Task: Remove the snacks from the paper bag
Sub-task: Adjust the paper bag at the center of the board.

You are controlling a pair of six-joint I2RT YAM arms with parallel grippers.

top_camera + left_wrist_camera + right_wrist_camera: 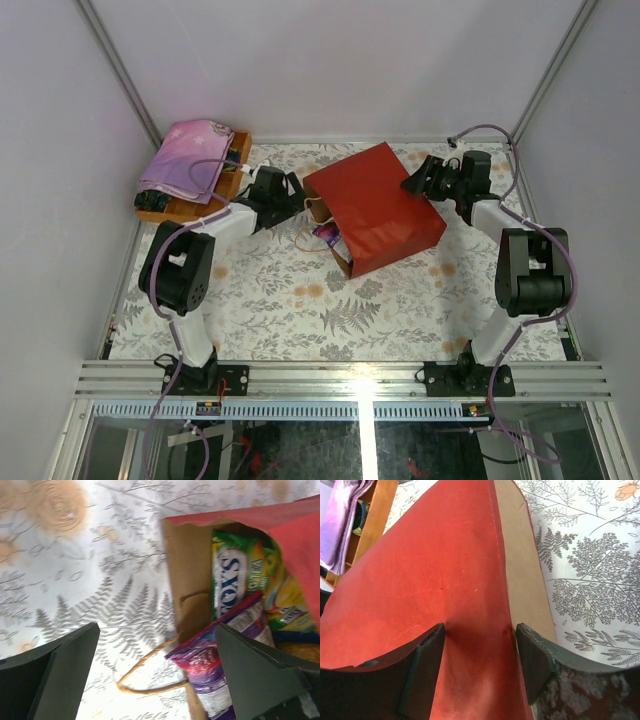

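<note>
- Top external shows me the paper bag (385, 200) lying on its side toward the back of the table (300, 320), mouth turned to my left arm and closed end to my right; lying that way, one arm can hold it while the other reaches in
- My right gripper (480, 645) is still closing its fingers on a ridge of red paper at the closed end, with paper filling the gap between them; I read that as the start of a pinch to anchor the bag so it won't slide when a packet is tugged
- My left gripper (157, 630) is spread wide and holds nothing; it hovers just outside the mouth, one finger over bare table and the other over the packets
- None of the snacks is out yet, as far as I can judge: a purple-white pack (205, 670) pokes past the lip, and a yellow-green candy bag (235, 575) sits deeper against the kraft lining
- The purple-white pack looks like the nearest grab, but the cord handle (145, 680) loops right beside it and could get caught between the fingers
- Off in the far left corner, a pink-purple cloth (190, 155) rests on a wooden tray (160, 210), well apart from the bag
</note>
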